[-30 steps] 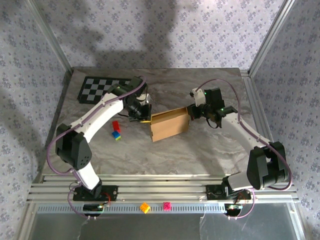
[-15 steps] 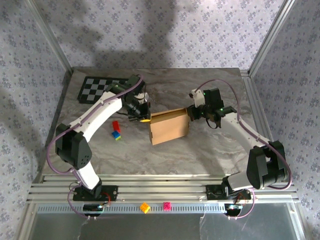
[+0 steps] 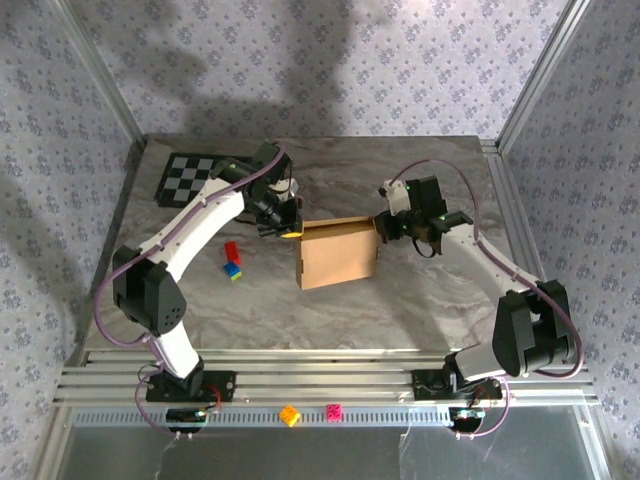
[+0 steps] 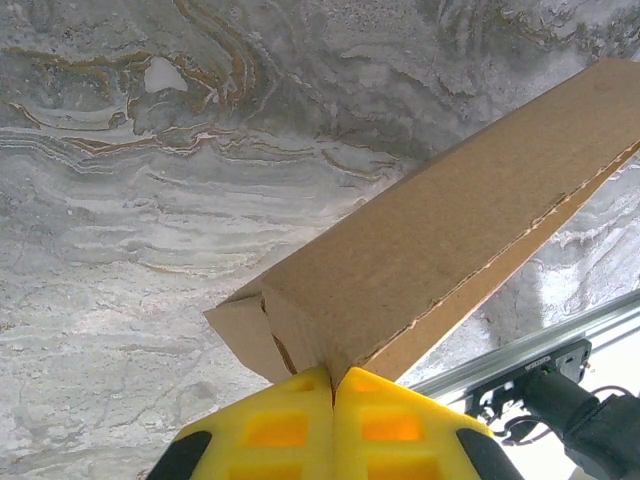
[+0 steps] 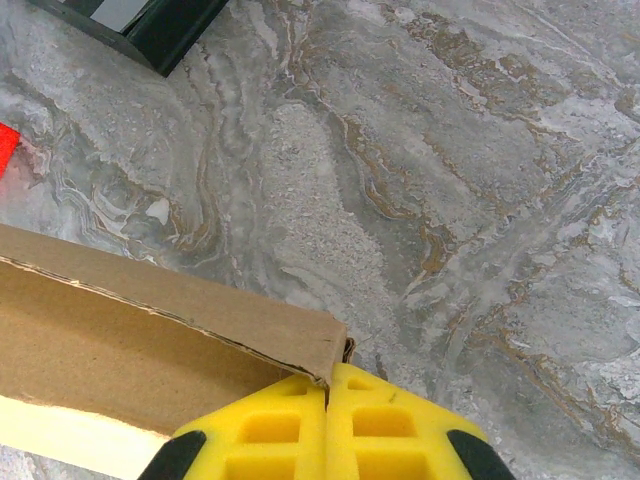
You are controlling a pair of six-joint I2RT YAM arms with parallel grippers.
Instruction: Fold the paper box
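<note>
- One box (image 3: 340, 257), plain tan cardboard, sits about mid-desk (image 3: 420, 300) between the two grippers.
- Two arms reach in from the near edge, one to each far corner of the box.
- Left gripper (image 3: 290, 228): at the box's far-left corner. In the left wrist view its yellow pads (image 4: 270, 430) are pressed together, and the corner of the box (image 4: 440, 230) touches their tips.
- Right gripper (image 3: 382, 226): at the far-right corner. In the right wrist view its pads (image 5: 390, 435) are also closed tight, with the top edge of the box (image 5: 130, 340) running right down to the seam between them.
- I cannot tell whether either gripper has a sliver of card nipped between its pads.
- One checkerboard mat (image 3: 200, 178) lies in the far-left corner of the desk, well apart from the box. The left arm crosses over its right end.
- Two small blocks lie on the desk left of the box and clear of it: a red one (image 3: 231, 250) and a blue-and-green one (image 3: 234, 270), just beside each other and under the left arm's reach.
- Two more blocks, orange (image 3: 290, 415) and pink (image 3: 334, 411), sit on the metal strip (image 3: 400, 413) in front of the arm bases, off the desk.
</note>
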